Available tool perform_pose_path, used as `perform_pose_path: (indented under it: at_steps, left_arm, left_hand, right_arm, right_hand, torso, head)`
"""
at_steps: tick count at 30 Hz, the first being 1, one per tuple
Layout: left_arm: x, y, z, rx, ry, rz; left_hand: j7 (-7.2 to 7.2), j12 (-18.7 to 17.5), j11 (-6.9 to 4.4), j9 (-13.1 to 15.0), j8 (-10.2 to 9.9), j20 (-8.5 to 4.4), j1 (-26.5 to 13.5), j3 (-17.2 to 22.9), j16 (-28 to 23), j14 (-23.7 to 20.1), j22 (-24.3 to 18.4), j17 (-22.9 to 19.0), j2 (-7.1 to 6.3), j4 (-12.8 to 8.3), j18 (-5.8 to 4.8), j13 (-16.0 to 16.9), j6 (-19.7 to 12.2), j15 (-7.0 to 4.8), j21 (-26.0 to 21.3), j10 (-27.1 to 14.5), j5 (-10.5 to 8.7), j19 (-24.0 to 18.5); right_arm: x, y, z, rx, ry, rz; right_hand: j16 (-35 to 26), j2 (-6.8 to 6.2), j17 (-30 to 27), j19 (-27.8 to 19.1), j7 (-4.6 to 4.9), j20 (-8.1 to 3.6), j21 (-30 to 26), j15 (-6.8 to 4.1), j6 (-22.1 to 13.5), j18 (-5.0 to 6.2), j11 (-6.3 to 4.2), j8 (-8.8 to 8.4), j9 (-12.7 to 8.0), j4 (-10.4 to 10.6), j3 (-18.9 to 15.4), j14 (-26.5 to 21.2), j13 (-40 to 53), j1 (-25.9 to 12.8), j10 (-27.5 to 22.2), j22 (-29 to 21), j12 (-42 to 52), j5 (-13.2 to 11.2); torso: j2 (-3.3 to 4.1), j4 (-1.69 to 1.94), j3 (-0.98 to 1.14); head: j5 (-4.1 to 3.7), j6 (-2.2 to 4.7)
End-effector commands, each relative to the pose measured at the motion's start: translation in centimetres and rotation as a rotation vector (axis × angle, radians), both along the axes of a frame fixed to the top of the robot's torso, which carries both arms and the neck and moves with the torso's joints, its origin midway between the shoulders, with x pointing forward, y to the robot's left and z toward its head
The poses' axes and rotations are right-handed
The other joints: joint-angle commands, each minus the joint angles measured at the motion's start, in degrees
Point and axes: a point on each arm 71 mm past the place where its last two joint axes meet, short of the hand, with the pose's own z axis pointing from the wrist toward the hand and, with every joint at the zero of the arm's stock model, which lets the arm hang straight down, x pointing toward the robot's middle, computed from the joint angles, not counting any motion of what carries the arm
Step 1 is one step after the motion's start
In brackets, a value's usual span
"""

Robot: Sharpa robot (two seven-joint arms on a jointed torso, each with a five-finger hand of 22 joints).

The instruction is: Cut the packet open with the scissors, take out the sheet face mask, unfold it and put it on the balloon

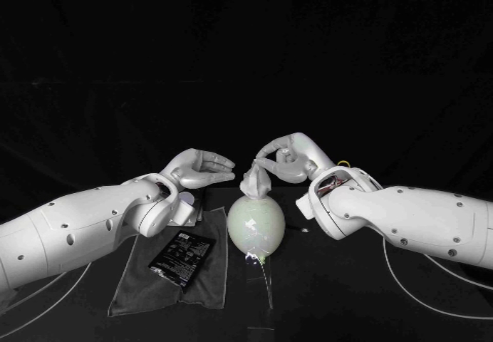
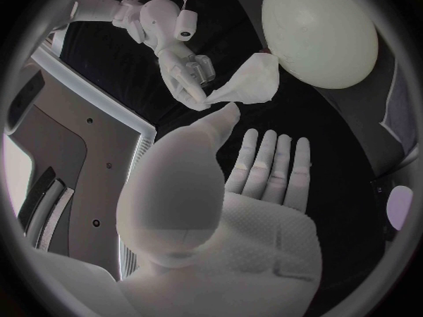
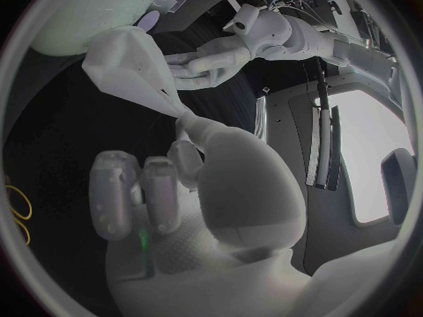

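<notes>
A pale green balloon [image 1: 257, 224] lies on the black table between my arms, its knot toward the front. My right hand [image 1: 288, 157] pinches the top of the crumpled white sheet mask [image 1: 255, 182], which hangs down to the balloon's far end. The right wrist view has the mask [image 3: 132, 67] running from my fingertips [image 3: 183, 113] to the balloon [image 3: 84, 14]. Just left of the mask, my left hand [image 1: 200, 169] hovers and holds nothing. Its fingers [image 2: 264, 169] are stretched out, short of the mask [image 2: 251, 81]. The black packet [image 1: 183, 258] lies on a grey cloth [image 1: 144, 285].
The grey cloth spreads over the table's front left, under my left forearm. A small pale bit [image 1: 303, 229] lies on the table right of the balloon. A yellow loop [image 3: 17, 211] shows beside my right hand. Thin cables [image 1: 432, 296] trail along the table's right side.
</notes>
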Motion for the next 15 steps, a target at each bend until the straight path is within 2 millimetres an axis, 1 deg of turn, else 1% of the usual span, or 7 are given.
perform_pose_path:
  at_steps: [1,3,4,5,7,9,15]
  left_arm:
    - [0.3,-0.7,0.4,0.069,-0.124,-0.049]
    - [0.5,-1.0,0.3,0.089,-0.133,-0.057]
    - [0.6,-1.1,0.3,0.099,-0.138,-0.062]
    - [0.7,-1.3,0.2,0.117,-0.146,-0.072]
    - [0.8,-1.6,0.2,0.141,-0.156,-0.086]
    - [0.9,-2.0,0.1,0.162,-0.162,-0.101]
    - [1.1,-2.7,-0.1,0.189,-0.161,-0.124]
  left_hand:
    - [0.96,0.0,-0.35,-0.2,-0.6,-0.05,0.7,-0.5,0.1,-1.1,0.0,-0.2,0.11,-0.1,-0.75,-0.1,-0.4,0.02,-0.5,-1.0,0.10,-1.0]
    - [1.46,0.2,-1.40,-0.3,-0.7,-0.07,1.1,-0.7,-0.2,-2.2,-0.1,-0.4,0.35,-0.3,-0.85,-0.1,-0.4,0.26,-0.8,-1.5,0.11,-1.7]
    - [1.62,0.3,-1.75,-0.3,-0.6,-0.04,1.4,-0.6,-0.4,-2.5,-0.2,-0.6,0.60,-0.4,-0.98,0.0,-0.3,0.37,-1.2,-1.5,0.11,-3.1]
    - [1.64,0.3,-1.79,-0.3,-0.6,-0.04,1.5,-0.6,-0.4,-2.5,-0.2,-0.6,0.63,-0.5,-1.00,0.0,-0.3,0.38,-1.3,-1.5,0.11,-3.4]
    - [1.33,1.0,-1.90,-0.1,-0.1,-0.08,2.5,-0.1,-0.8,-3.2,-0.5,-1.0,1.41,-1.0,-1.24,0.2,0.9,0.40,-2.2,-0.7,0.09,-6.0]
    - [0.83,1.6,-2.31,-0.2,0.2,-0.19,3.1,0.5,-1.2,-3.2,-0.5,-1.5,1.91,-1.4,-0.84,0.2,2.0,0.60,-2.6,0.1,0.10,-6.7]
    - [0.40,2.3,-1.83,-0.6,0.4,-0.26,3.6,1.5,-1.6,-1.8,-0.4,-2.4,2.47,-2.1,0.17,0.1,3.5,0.05,-3.0,1.6,0.10,-7.3]
  right_arm:
    - [-0.1,0.3,0.2,-0.003,-0.019,0.015]
    - [-0.2,0.3,0.2,-0.003,-0.019,0.016]
    - [-0.2,0.3,0.2,-0.003,-0.019,0.016]
    - [-0.2,0.3,0.2,-0.003,-0.019,0.017]
    - [-0.2,0.4,0.2,-0.003,-0.019,0.018]
    - [-0.2,0.4,0.2,-0.002,-0.019,0.019]
    - [-0.2,0.4,0.2,-0.002,-0.018,0.021]
  right_hand:
    - [0.2,0.56,13.9,3.4,0.06,-0.09,0.4,-0.43,0.5,-0.72,-2.45,1.25,2.5,0.1,0.3,5.8,0.8,0.3,3.7,13.3,0.4,0.3]
    - [0.2,0.56,13.9,3.4,0.06,-0.09,0.4,-0.43,0.5,-0.72,-2.45,1.25,2.5,0.1,0.3,5.8,0.8,0.3,3.7,13.3,0.4,0.3]
    - [0.2,0.56,13.9,3.4,0.06,-0.09,0.4,-0.43,0.5,-0.72,-2.45,1.25,2.5,0.1,0.3,5.8,0.8,0.3,3.7,13.3,0.4,0.3]
    - [0.2,0.56,13.9,3.4,0.06,-0.09,0.4,-0.43,0.5,-0.72,-2.45,1.25,2.5,0.1,0.3,5.8,0.8,0.3,3.7,13.3,0.4,0.3]
    - [0.2,0.56,13.9,3.4,0.06,-0.09,0.4,-0.43,0.5,-0.72,-2.45,1.25,2.5,0.1,0.3,5.8,0.8,0.3,3.7,13.3,0.4,0.3]
    - [0.2,0.56,13.9,3.4,0.06,-0.09,0.4,-0.43,0.5,-0.72,-2.45,1.25,2.5,0.1,0.3,5.8,0.8,0.3,3.7,13.3,0.4,0.3]
    - [0.2,0.56,13.9,3.4,0.06,-0.09,0.4,-0.43,0.5,-0.72,-2.45,1.25,2.5,0.1,0.3,5.8,0.8,0.3,3.7,13.3,0.4,0.3]
  torso:
    - [-0.05,-0.07,0.05]
    - [-0.02,-0.06,0.06]
    - [-0.01,-0.06,0.06]
    - [0.00,-0.04,0.08]
    - [0.02,-0.06,0.07]
    - [0.02,-0.04,0.08]
    - [-0.04,-0.04,0.08]
  head:
    - [0.06,-0.03]
    - [0.05,-0.05]
    - [0.04,-0.05]
    - [0.06,-0.04]
    - [0.13,-0.08]
    - [0.14,-0.07]
    - [0.21,-0.12]
